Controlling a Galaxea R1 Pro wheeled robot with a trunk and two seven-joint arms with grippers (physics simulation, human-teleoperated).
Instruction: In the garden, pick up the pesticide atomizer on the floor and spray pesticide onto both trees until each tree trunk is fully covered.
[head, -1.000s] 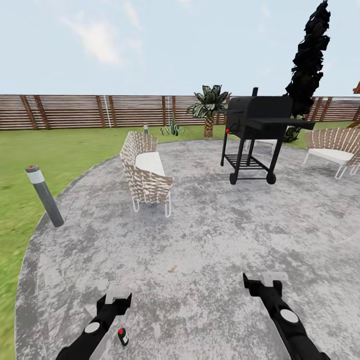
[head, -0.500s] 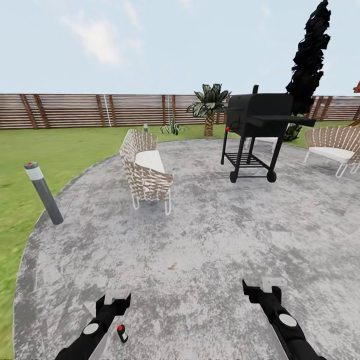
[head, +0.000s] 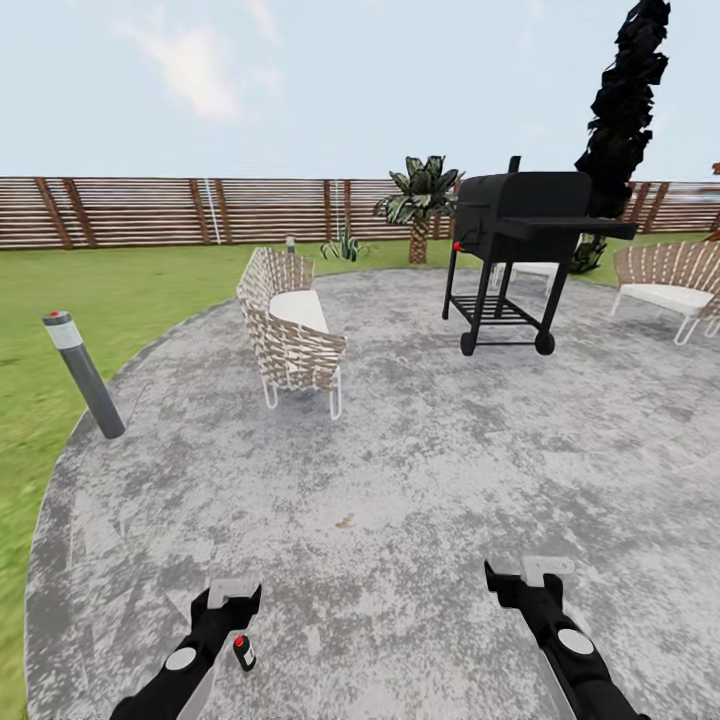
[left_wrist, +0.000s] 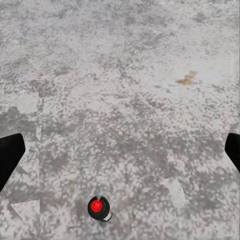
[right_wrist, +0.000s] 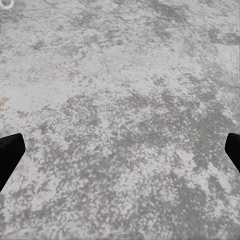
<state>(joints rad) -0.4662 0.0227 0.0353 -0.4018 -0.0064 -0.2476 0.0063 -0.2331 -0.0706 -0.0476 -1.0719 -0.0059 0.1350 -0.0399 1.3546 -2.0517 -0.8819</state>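
Whole head view has shifted: camera moved, robot edging forward over floor (head: 400, 480). Atomizer (head: 243, 652) now higher in frame, upright on paving, just beside left gripper (head: 232, 592), well apart from right gripper (head: 535, 572). Left wrist view: atomizer (left_wrist: 99, 208) near edge, between spread jaws but not touched. Both jaws open, empty. Bench (head: 290, 335), grill (head: 520, 240), post (head: 82, 375) ahead. Judgement: approach nearly done; reach down next.

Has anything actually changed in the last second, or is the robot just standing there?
The whole view shifted, so the camera moved. The pesticide atomizer now appears higher in the head view, still standing untouched on the floor. The left gripper and right gripper stay open and empty.
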